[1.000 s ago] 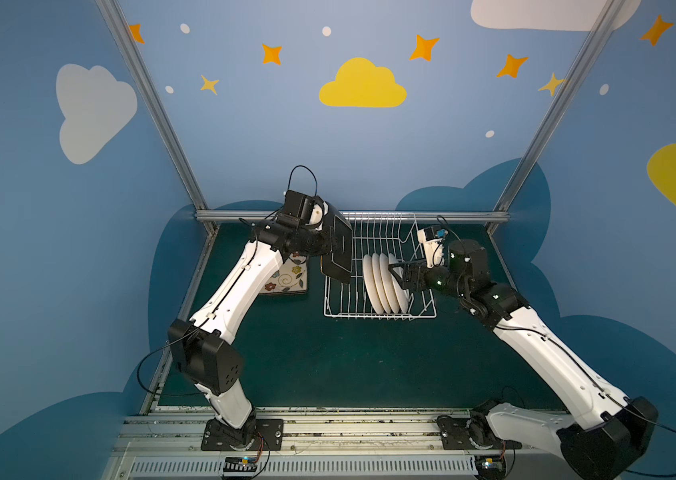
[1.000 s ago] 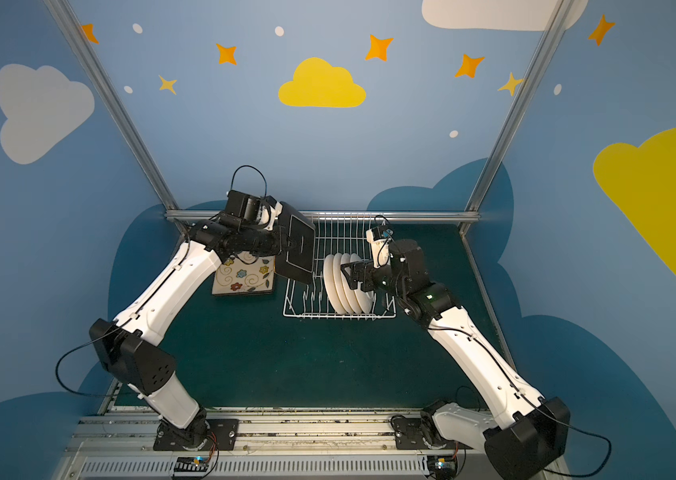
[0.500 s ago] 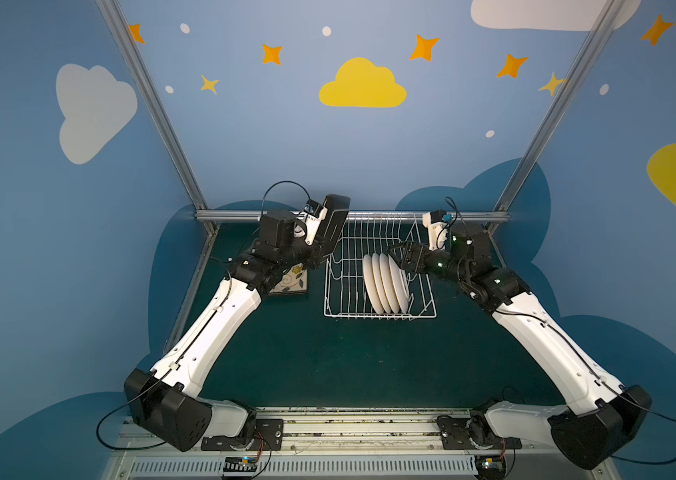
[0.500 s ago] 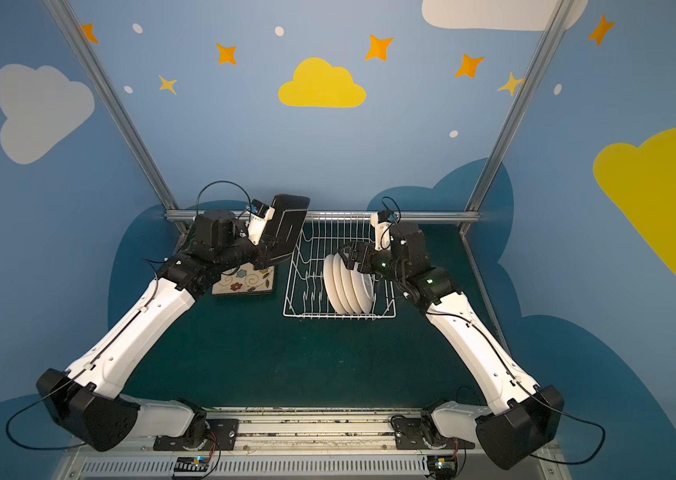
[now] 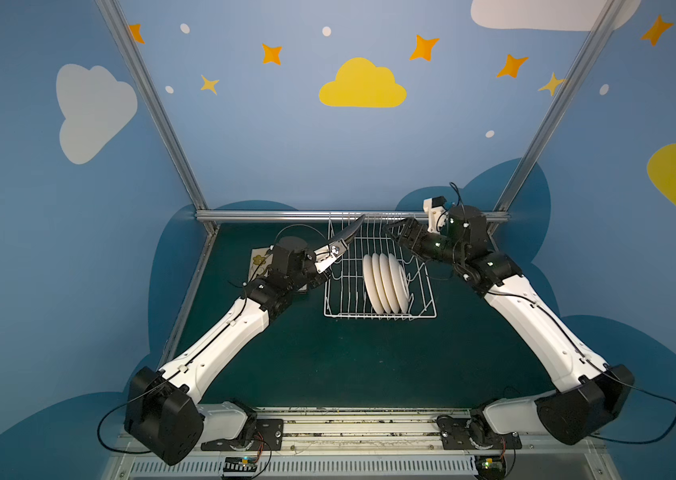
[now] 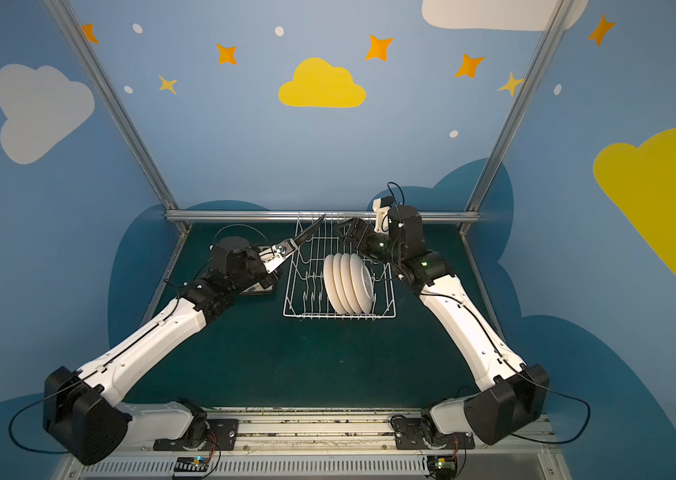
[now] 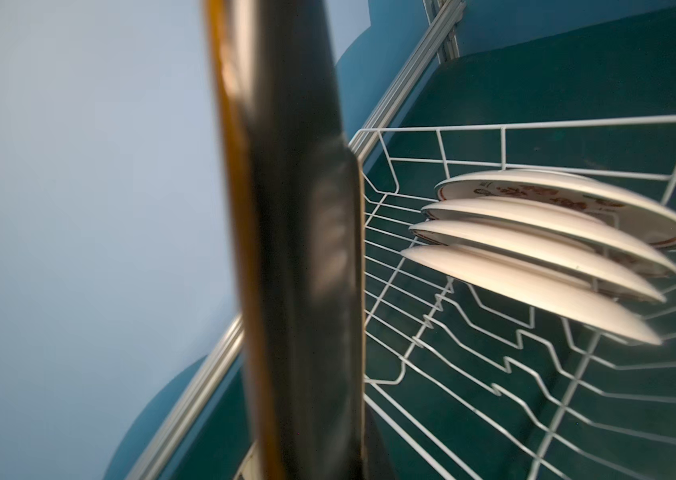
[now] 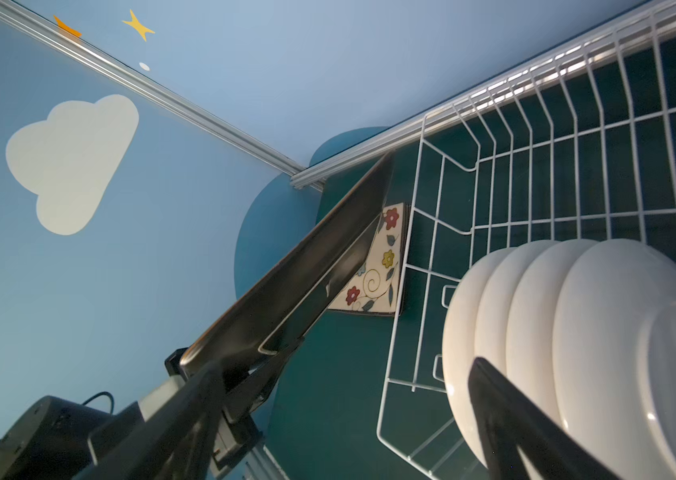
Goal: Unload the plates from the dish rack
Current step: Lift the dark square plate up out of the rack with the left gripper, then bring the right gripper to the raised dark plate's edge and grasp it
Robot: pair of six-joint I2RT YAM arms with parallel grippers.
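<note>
Over the rack's [image 5: 379, 317] left rim, open room beneath — left end effector [image 5: 334, 250] clamps a black plate [image 5: 351, 232] slanting rearward; right end effector [image 5: 394, 228] spread.

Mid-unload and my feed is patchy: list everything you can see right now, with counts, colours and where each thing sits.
round plates: four, white, standing on edge side by side in the dish rack.
square plate: one, black back, tilted in the air by the rack's far left corner, held by the left gripper.
floral plate: at least one, cream with coloured flowers, flat on the table left of the rack; whether more lie beneath it cannot be told.
dish rack: one, white wire, far middle of the table.
table: one, dark green.
left gripper: one, shut on the square plate.
right gripper: one, open, empty, over the rack's far right part.
</note>
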